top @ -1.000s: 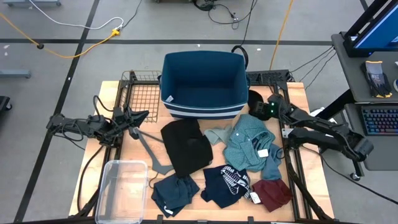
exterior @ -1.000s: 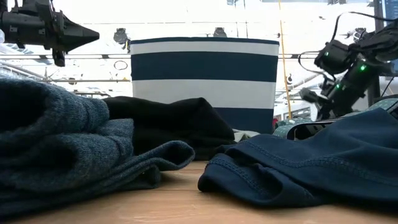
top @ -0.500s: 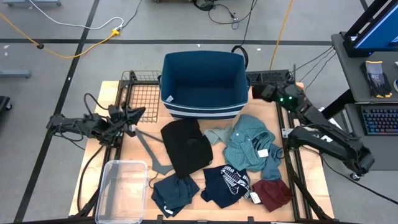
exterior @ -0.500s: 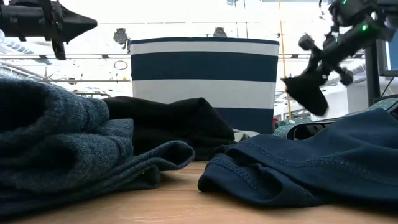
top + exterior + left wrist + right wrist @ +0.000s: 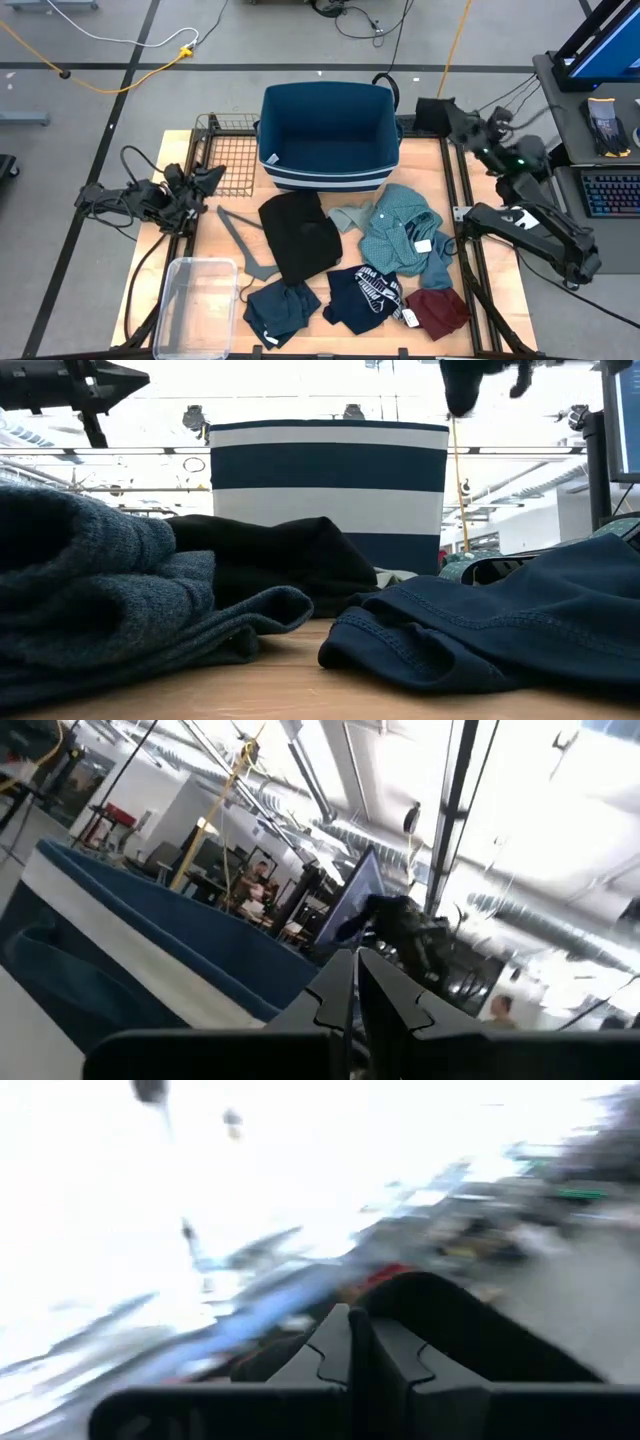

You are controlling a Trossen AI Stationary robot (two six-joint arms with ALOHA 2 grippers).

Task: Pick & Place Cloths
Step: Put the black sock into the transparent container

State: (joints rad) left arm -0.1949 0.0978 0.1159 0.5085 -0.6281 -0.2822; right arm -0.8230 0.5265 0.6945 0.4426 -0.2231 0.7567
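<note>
- The worktop (image 5: 215,225) is a wooden board, and it carries all the things below.
- The striped basket (image 5: 328,135) stands at the far middle of the worktop; it is navy with white bands (the low view shows the bands well) and it looks empty inside.
- The clear plastic box (image 5: 195,300) lies at the near left corner.
- The black cloth (image 5: 298,235) lies in the middle, just in front of the basket.
- The teal checked cloth (image 5: 405,235) lies to its right, and a small pale green cloth (image 5: 348,217) lies between these two.
- The navy cloth with white print (image 5: 365,295) lies near the front edge, between the dark teal cloth (image 5: 280,308) on its left and the maroon cloth (image 5: 438,308) on its right.
- The grey hanger (image 5: 238,238) lies on the wood, left of the black cloth.
- The right gripper (image 5: 437,113) is raised beside the right far corner of the basket; its fingers are closed on a small black cloth (image 5: 440,1320).
- The left gripper (image 5: 212,178) hovers over the left side of the worktop, fingers pressed together, holding nothing.
</note>
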